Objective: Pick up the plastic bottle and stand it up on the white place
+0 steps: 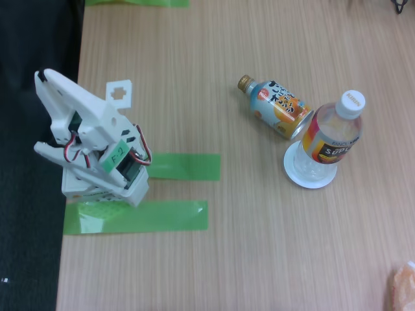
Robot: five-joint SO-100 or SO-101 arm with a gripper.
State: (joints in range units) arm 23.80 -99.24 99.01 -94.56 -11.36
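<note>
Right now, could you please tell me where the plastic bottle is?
In the fixed view, the plastic bottle stands upright on the white place at the table's right side, right beside the lying gold-capped bottle.

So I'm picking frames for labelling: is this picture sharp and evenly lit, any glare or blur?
Fixed view: soft, even light with faint shadows; mild overall blur, so the bottle label is barely readable; small highlights on its clear plastic and on the can; the disc and white arm look slightly washed out; the orange thing at the lower right edge is blurred.
</note>
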